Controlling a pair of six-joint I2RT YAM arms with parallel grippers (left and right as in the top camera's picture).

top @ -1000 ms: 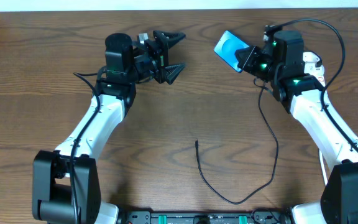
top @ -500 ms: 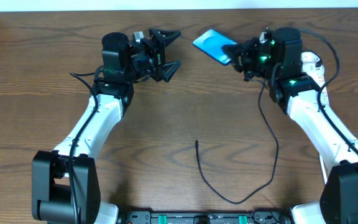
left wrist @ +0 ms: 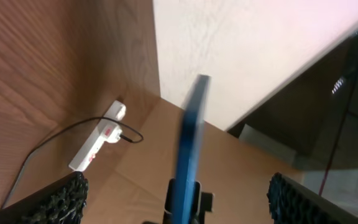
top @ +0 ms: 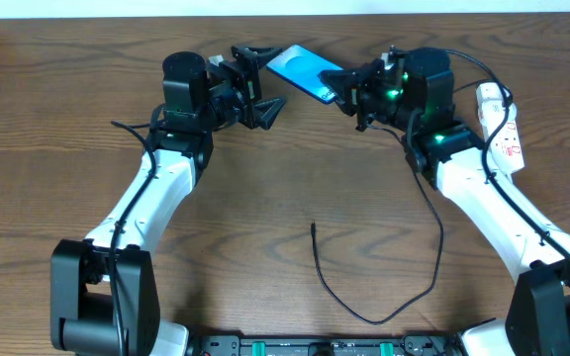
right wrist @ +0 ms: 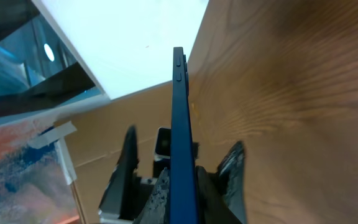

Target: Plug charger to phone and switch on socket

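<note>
along the far edge of the table (top: 57,138), the right gripper (top: 351,91) is pinched on one short end of the phone (top: 310,71) and holds it clear of the surface, blue screen toward the overhead camera. the phone's free end reaches in between the fingers of the left gripper (top: 275,75), which stand spread wide. in the left wrist view the phone shows edge-on, midway between those two fingers with a gap on each side. no contact noted.

the socket (top: 508,138) lies flat at the right edge of the table, behind the right arm, well apart from the phone. the charger (top: 440,242) lies loose on the wood in a long curve. its small tip (top: 313,227) rests near the table's middle, well apart from phone and both grippers.
</note>
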